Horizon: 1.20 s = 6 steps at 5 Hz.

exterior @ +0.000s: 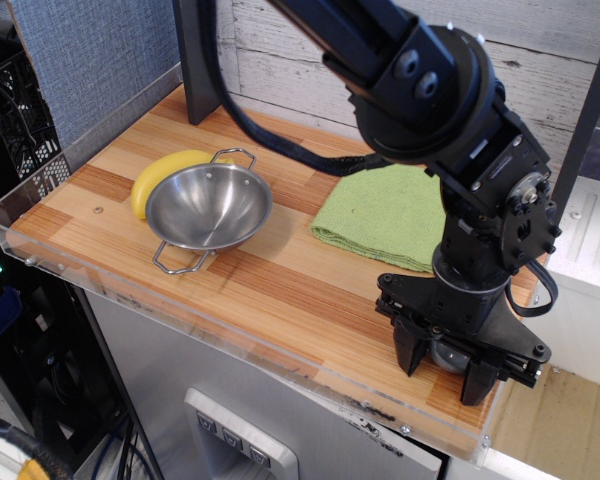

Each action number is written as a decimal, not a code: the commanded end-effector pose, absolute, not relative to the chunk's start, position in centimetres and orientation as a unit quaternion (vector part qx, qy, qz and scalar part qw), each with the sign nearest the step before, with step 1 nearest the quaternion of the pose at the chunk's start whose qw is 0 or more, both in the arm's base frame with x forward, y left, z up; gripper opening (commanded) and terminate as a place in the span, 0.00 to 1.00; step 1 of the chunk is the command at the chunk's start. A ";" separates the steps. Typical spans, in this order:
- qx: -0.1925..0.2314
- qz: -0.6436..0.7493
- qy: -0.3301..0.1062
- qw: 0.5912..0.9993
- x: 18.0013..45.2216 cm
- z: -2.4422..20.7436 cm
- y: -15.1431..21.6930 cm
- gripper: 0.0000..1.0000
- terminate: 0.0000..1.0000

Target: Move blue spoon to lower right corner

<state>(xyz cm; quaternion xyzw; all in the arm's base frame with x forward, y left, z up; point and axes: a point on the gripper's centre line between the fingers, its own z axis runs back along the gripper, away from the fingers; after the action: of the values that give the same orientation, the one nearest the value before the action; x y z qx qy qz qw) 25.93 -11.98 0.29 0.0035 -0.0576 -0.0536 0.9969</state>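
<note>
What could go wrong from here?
The end effector straddles the blue spoon right by the acrylic rim at the lower right corner. A clumsy release might roll it toward that rim. The spoon is mostly hidden, so its grip and handle direction are unclear. A finger could scrape the rim.

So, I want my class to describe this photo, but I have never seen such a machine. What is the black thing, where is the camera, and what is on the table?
The black thing is a jointed robot arm ending in a two-fingered gripper that points down. The single camera looks down at the table from the front. On the striped wooden tabletop lie a two-handled steel bowl, a yellow banana partly behind it, and a green cloth. Between the gripper's fingers, near the lower right corner, sits a round dark-grey shape, probably the spoon's bowl. The rest of the spoon is hidden, so whether it is gripped is unclear.
</note>
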 end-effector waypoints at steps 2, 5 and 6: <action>-0.109 -0.069 -0.121 0.984 25.8 9.6 -3.3 0.00 0.00; -0.083 -0.062 -0.055 0.993 36.5 7.6 1.1 0.00 0.00; -0.055 -0.092 -0.048 0.993 36.8 5.9 0.0 0.00 0.00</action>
<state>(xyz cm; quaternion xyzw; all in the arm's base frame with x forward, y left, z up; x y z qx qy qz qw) 36.31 -0.46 5.31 -0.0567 -0.0304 -0.0915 0.9937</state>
